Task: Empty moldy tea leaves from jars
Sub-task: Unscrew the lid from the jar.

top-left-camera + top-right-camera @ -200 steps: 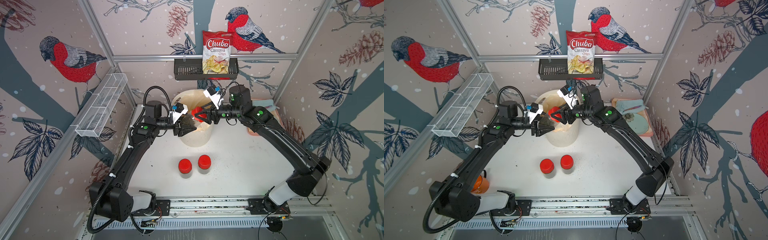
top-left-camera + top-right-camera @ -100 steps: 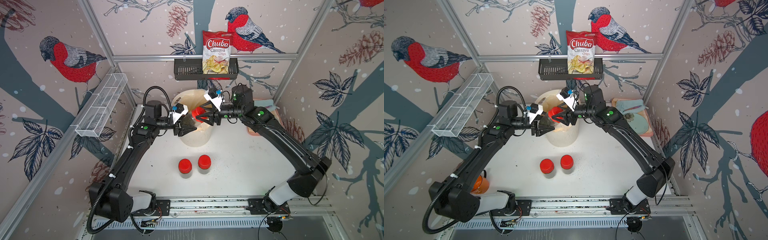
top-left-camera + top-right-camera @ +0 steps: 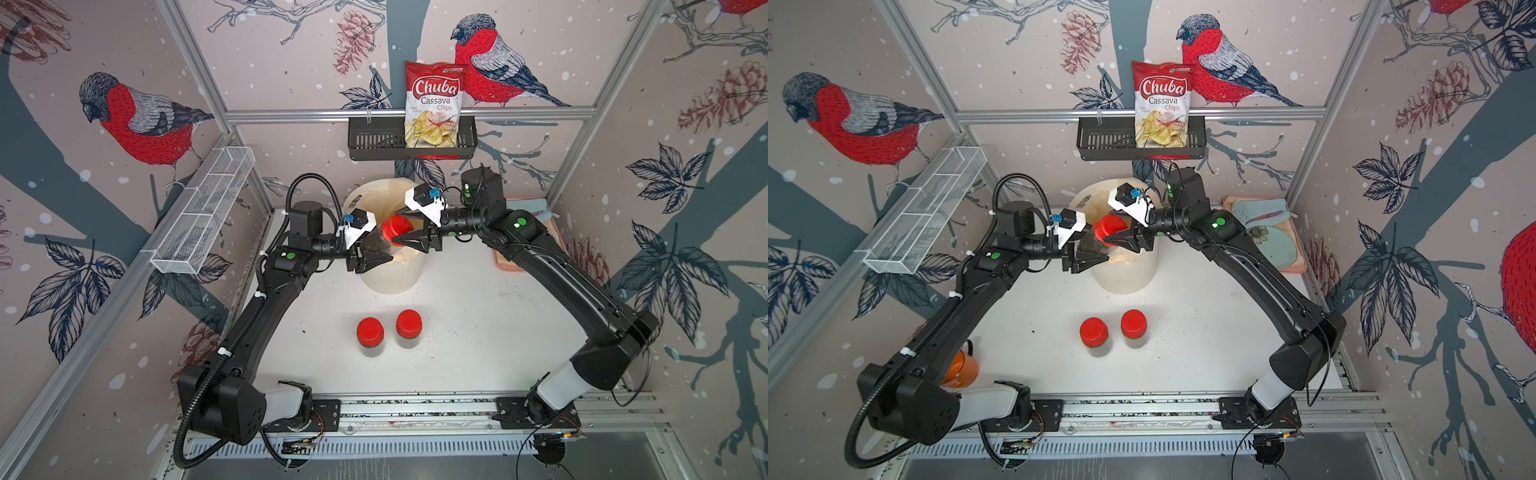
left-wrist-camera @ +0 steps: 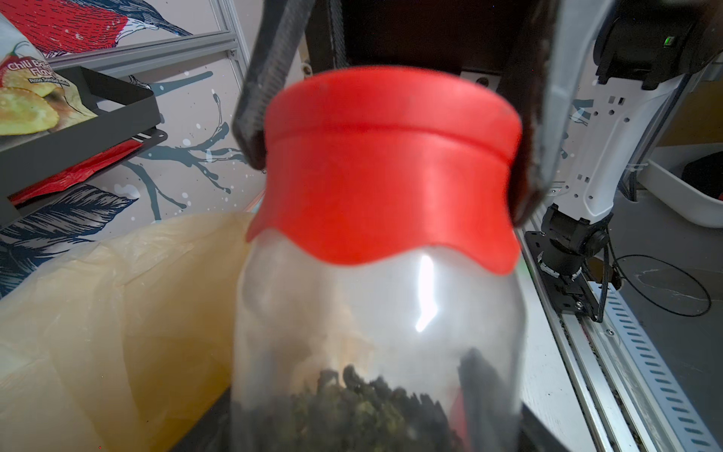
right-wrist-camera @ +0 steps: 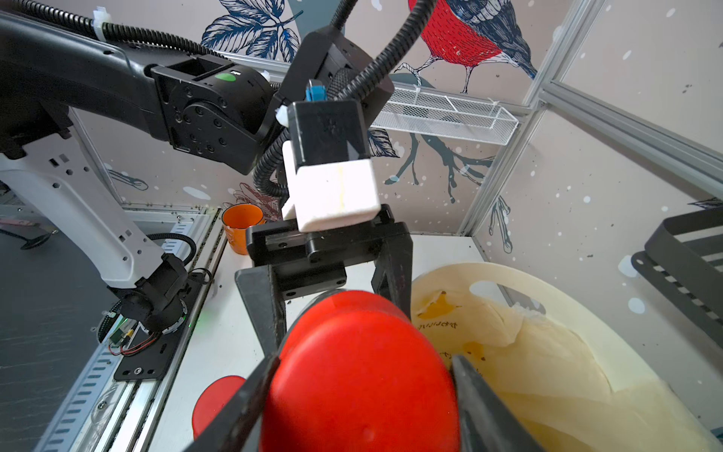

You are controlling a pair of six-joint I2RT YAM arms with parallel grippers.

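Observation:
One clear jar [image 3: 375,246] with a red lid [image 3: 397,227] hangs tilted over the white bin [image 3: 390,278]. My left gripper [image 3: 380,250] is shut on its body, and dark tea leaves [image 4: 352,411] lie inside at the gripper end. My right gripper [image 3: 398,227] is shut on the lid, whose sides its fingers [image 5: 481,399] press in the right wrist view. In the left wrist view the lid [image 4: 387,164] sits on the jar. Two other jars [image 3: 370,336] [image 3: 408,328], lids on, stand upright mid-table.
The bin holds a yellowish liner [image 5: 547,371]. An orange cup [image 3: 961,365] stands at the front left by the left arm's base. A pink tray with a teal plate [image 3: 1271,237] lies at the back right. A black basket with a chips bag [image 3: 411,137] hangs on the back wall.
The right wrist has shifted slightly around the lid. The jar and the left arm stay where they were.

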